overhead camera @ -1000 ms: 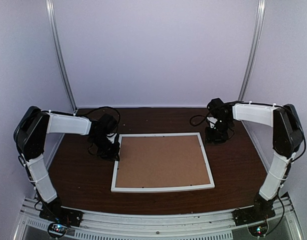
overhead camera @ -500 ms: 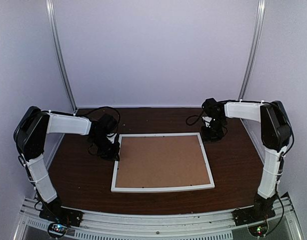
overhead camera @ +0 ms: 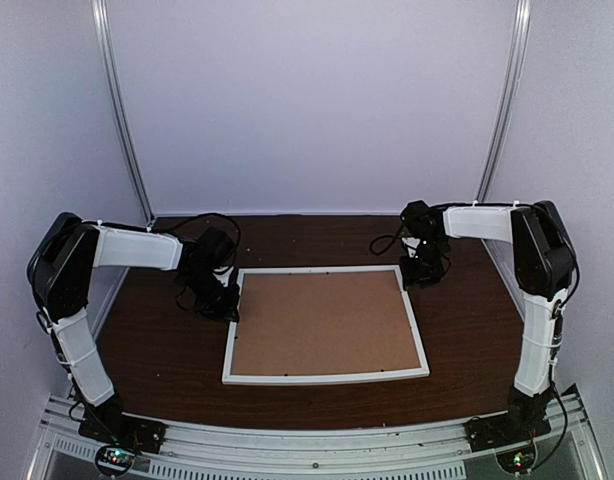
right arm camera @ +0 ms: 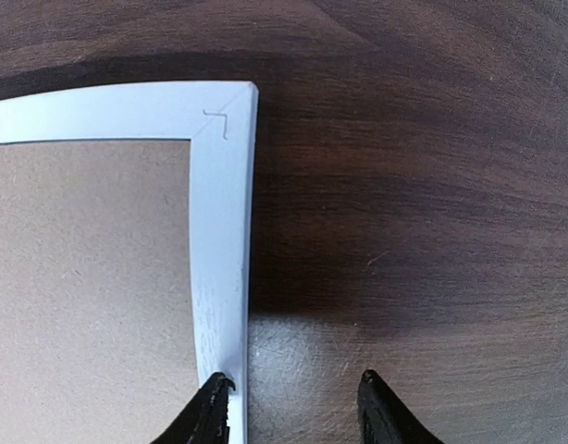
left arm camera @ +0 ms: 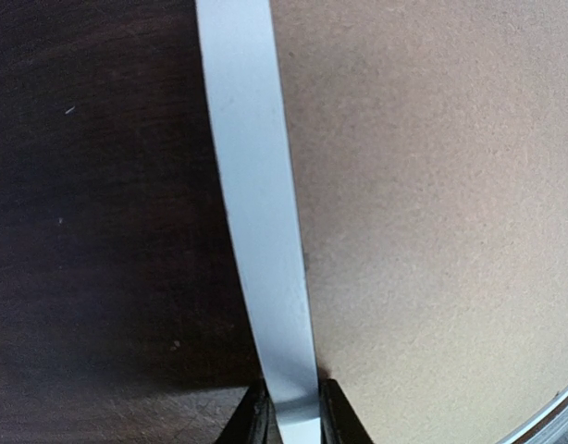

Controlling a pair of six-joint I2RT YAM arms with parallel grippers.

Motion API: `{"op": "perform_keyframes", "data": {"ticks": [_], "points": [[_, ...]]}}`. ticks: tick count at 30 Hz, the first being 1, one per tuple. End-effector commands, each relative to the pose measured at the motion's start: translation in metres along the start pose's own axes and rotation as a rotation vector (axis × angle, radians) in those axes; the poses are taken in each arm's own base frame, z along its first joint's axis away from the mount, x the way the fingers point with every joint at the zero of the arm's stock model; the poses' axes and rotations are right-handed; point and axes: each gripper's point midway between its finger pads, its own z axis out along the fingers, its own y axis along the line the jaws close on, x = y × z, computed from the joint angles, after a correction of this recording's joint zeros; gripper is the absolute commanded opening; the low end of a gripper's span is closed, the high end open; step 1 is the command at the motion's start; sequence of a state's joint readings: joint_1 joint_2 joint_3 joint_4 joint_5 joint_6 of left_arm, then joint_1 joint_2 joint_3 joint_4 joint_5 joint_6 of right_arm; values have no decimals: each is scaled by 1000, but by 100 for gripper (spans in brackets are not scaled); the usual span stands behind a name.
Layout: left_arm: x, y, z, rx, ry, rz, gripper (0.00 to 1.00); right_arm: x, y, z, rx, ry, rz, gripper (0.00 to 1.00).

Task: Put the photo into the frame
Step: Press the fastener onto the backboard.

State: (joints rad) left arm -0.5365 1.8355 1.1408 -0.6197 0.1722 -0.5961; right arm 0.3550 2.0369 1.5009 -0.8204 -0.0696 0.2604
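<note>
Left jaws clamp a rail of the frame, right jaws gape at its corner; we cannot see what lies under the brown board.

Found the frame lying flat about mid-worktop, long rails parallel to the near edge. White, thin-railed, rectangular, all four corners joined. Opening filled edge to edge by a plain brown board. Far-right corner mitred, with a small L-shaped mark.
</note>
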Motion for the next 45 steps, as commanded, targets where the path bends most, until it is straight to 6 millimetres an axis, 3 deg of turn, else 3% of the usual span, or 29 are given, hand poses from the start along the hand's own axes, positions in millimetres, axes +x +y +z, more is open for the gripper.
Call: {"op": "perform_keyframes", "data": {"ticks": [1, 29, 32, 38, 45], "points": [[-4, 2, 6, -8, -25, 15, 21, 2, 3, 9, -8, 21, 1, 47], [-4, 2, 6, -7, -25, 17, 21, 22, 50, 14, -65, 39, -39, 46], [-4, 2, 6, -10, -27, 15, 21, 20, 52, 5, -82, 23, -44, 46], [-5, 2, 5, -10, -28, 15, 22, 16, 57, -33, -138, -33, -45, 47], [-7, 2, 4, -13, -36, 16, 22, 44, 43, -61, -129, -33, -41, 48]]}}
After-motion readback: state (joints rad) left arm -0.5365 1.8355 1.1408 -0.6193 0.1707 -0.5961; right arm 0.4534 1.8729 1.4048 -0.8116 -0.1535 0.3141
